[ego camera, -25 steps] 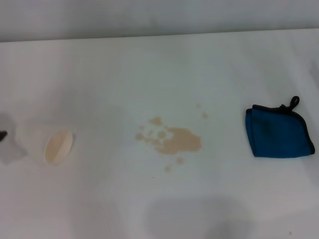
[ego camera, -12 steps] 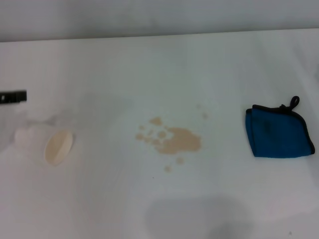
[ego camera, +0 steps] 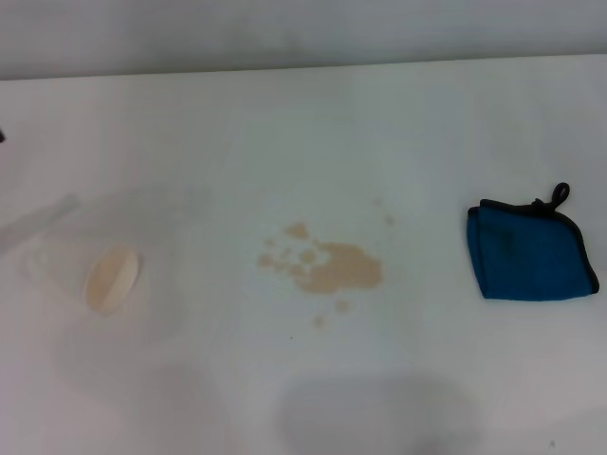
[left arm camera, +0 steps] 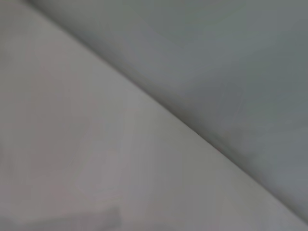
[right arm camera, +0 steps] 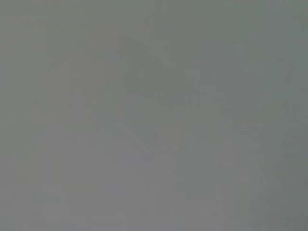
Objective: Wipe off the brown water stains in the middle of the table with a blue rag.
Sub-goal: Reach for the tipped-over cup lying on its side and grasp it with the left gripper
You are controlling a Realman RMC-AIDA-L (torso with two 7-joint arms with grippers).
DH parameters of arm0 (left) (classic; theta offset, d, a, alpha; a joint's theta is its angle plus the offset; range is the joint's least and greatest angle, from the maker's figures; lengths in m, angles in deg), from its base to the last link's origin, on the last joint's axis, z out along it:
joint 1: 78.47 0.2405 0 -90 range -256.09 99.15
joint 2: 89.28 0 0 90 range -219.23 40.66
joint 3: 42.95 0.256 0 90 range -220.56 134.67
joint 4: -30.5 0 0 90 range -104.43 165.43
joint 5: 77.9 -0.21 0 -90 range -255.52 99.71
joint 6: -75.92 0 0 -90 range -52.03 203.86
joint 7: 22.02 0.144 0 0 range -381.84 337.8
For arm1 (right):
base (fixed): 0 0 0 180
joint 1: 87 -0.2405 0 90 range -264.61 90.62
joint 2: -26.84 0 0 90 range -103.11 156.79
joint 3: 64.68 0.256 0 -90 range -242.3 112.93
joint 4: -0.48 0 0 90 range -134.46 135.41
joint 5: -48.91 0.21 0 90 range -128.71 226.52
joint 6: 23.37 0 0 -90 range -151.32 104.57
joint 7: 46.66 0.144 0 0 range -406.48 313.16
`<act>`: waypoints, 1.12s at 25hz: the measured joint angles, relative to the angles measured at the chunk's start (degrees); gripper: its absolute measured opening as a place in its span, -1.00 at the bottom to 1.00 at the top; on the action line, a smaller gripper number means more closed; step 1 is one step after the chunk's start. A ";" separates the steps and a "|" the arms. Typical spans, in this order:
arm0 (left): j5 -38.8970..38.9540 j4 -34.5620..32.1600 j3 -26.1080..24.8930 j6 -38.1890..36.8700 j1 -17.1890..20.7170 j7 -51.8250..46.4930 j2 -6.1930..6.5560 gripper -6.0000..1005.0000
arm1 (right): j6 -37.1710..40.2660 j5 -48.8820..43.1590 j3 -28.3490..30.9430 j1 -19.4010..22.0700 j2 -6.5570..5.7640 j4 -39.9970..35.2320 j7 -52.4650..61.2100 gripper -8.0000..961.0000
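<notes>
Cream paper cup (ego camera: 102, 277) lies tipped on its side at the left, open mouth facing the camera, tan inside. Grey wall (ego camera: 303, 33) runs along the far edge. Wrist views show only blurred grey-white surfaces.

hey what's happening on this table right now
Nothing is being handled at this moment. The brown water stains sit unwiped in the middle of the white table. The blue rag lies untouched to the robot's right, apart from the spill. A paper cup lies tipped on the left. Neither gripper is in view.
</notes>
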 joint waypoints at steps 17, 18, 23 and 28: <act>-6.23 9.89 -9.23 12.06 -5.50 -14.91 4.84 0.69 | 12.30 0.75 0.19 0.28 -2.26 -1.80 0.23 0.75; -6.49 10.51 -10.42 12.32 -5.78 -14.99 4.81 0.69 | 13.02 1.07 0.19 0.14 -2.25 -1.81 -0.15 0.75; -7.13 10.82 -13.48 11.81 -5.84 -15.83 3.68 0.69 | 13.53 2.97 0.21 0.32 -1.52 -1.49 -2.67 0.75; -6.76 12.93 -14.13 10.65 -5.41 -15.72 2.53 0.69 | 13.63 3.06 0.25 0.56 -1.17 -1.84 -3.04 0.75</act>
